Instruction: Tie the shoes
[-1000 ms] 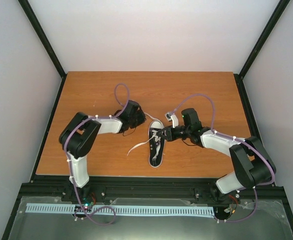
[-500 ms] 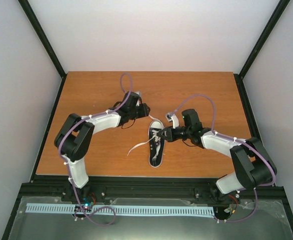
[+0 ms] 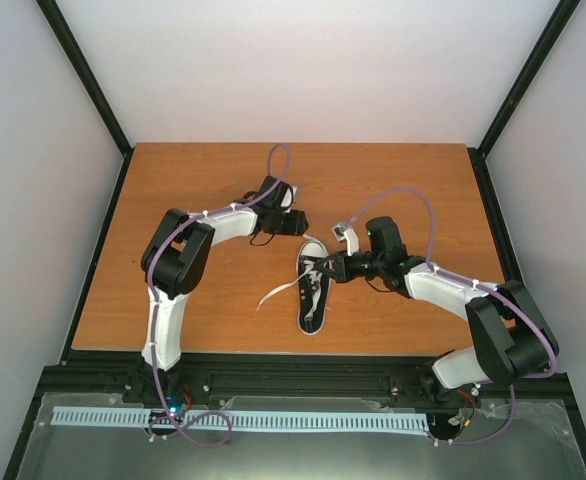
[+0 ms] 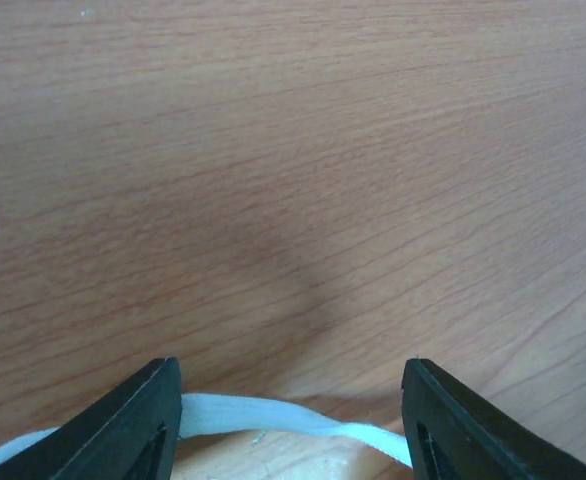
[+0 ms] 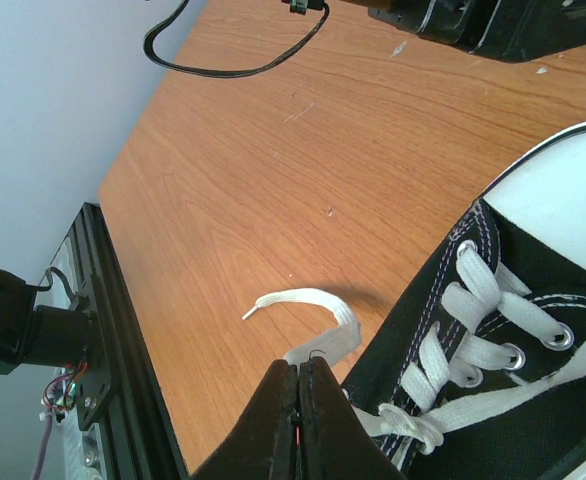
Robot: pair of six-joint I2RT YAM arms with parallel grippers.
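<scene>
Currently the small black canvas low-top sneaker (image 3: 313, 295) lies centre-frame on the brown wooden table (image 3: 173, 180), right gripper (image 5: 298, 372) fingers pressed together at its white lace (image 5: 318, 305), left gripper (image 4: 291, 372) fingers spread, a white lace strand (image 4: 273, 415) across the gap.

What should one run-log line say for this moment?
left gripper: open, lace across its gap | right gripper: shut, tips at shoe's laces | shoe: upright on table, toe toward far edge

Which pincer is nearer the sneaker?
Right. The right pincer is at the laces of the sneaker; the left pincer sits beyond its toe cap.
</scene>
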